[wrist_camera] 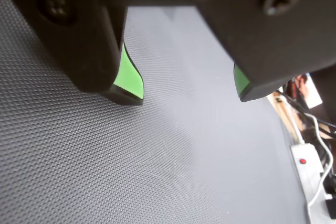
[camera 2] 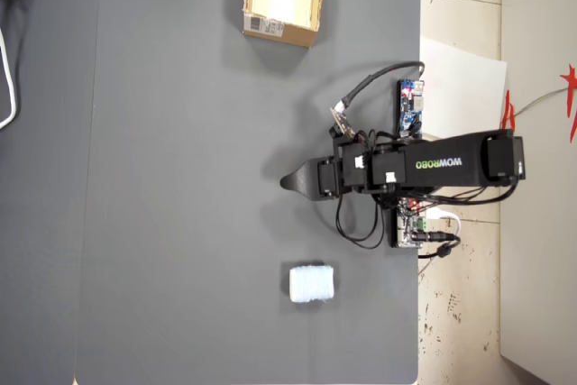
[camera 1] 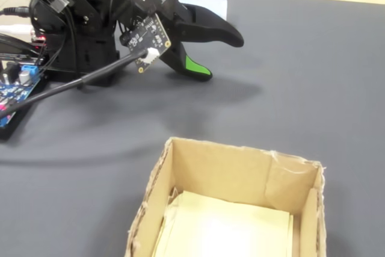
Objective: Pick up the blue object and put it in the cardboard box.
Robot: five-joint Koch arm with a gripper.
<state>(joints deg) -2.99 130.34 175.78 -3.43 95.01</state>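
In the overhead view the pale blue object (camera 2: 312,283) lies flat on the dark mat, below and slightly right of my gripper (camera 2: 290,182) and apart from it. The fixed view shows a strip of the blue object (camera 1: 207,5) behind the upper jaw. My gripper (camera 1: 221,57) hangs low over the mat, jaws spread, green pads (camera 1: 195,67) facing each other. In the wrist view the gripper (wrist_camera: 189,95) is open with only bare mat between its fingers. The cardboard box (camera 2: 279,32) stands at the mat's top edge, with a barcode label on its side. Its open top and far wall show in the fixed view's foreground.
A blue circuit board (camera 2: 411,105) and cables (camera 2: 361,223) sit beside the arm's base at the mat's right edge in the overhead view. In the fixed view the board (camera 1: 12,91) is at the left. A white power strip (wrist_camera: 310,169) lies off the mat.
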